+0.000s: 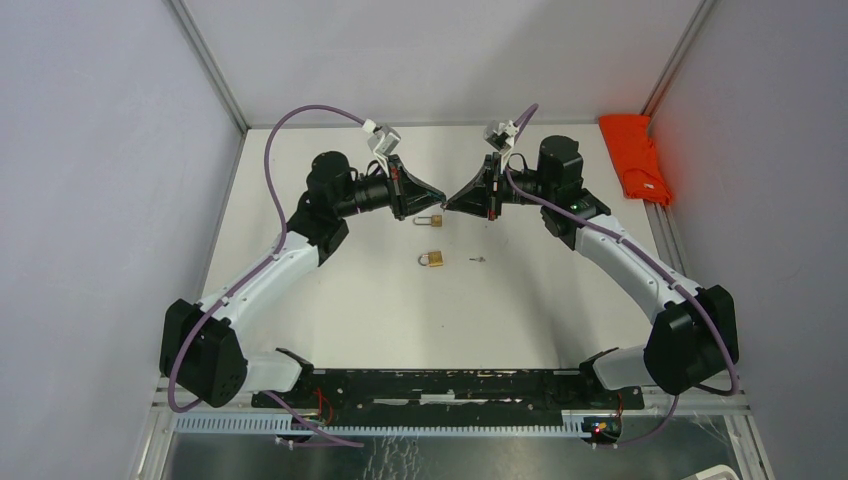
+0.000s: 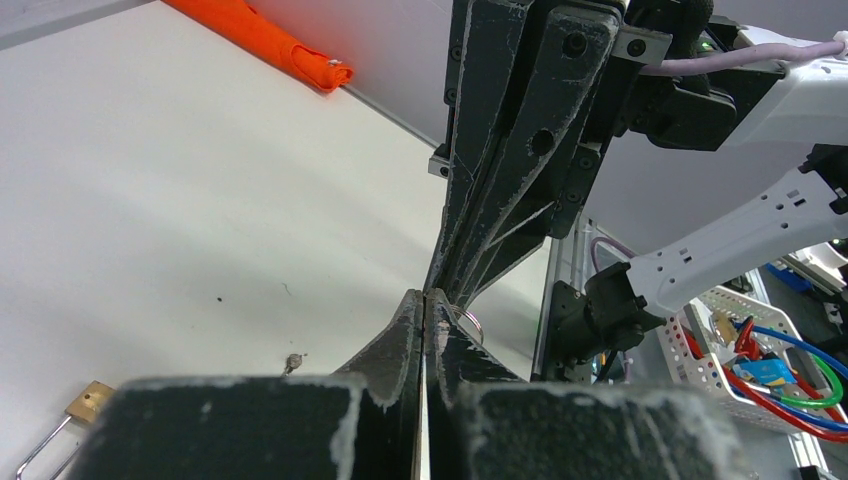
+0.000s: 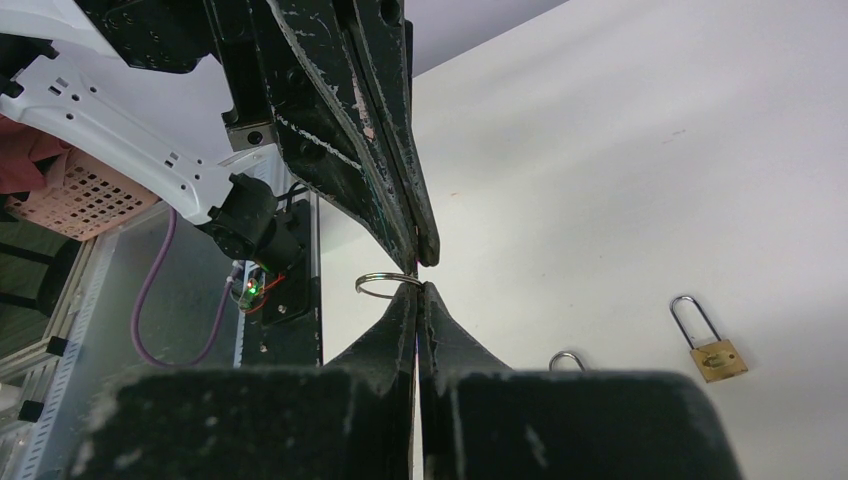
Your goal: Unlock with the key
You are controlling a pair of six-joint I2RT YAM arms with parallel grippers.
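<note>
R gripper (image 3: 418, 290): fingers pressed together, pinching a thin key ring (image 3: 383, 283) at the very tip. The ring sticks out sideways in mid-air; no key can be seen on it. L gripper (image 2: 425, 300): fingers also pressed together, its tip right against the R tip. Can't tell if it grips the ring or only touches there.

Counts, clock directions from the meeting point in the top view:
- 2 grippers, tip to tip, above the table.
- 2 brass padlocks. First padlock (image 1: 428, 220) lies just beside, at 7 o'clock, under the tips. Second padlock (image 1: 432, 259) is nearer the bases, at 6 o'clock, and lies flat.
- 1 small metal bit (image 1: 478, 259) at 5 o'clock, just beside the second padlock. Too small to say what it is.
- 1 orange cloth (image 1: 635, 158), folded, at 2 o'clock, well apart, on the table's right edge.

Surface: white table (image 1: 330, 300), matt, w/ a few dark specks. Room: pale wall panels on 3 sides, aluminium posts in the far corners, black rail along the near edge.

Arms: both bases at the near edge, at 7 and 5 o'clock. Upper links angle outward then inward; the wrists are level and point at each other mid-table. A purple cable loops over each arm.
</note>
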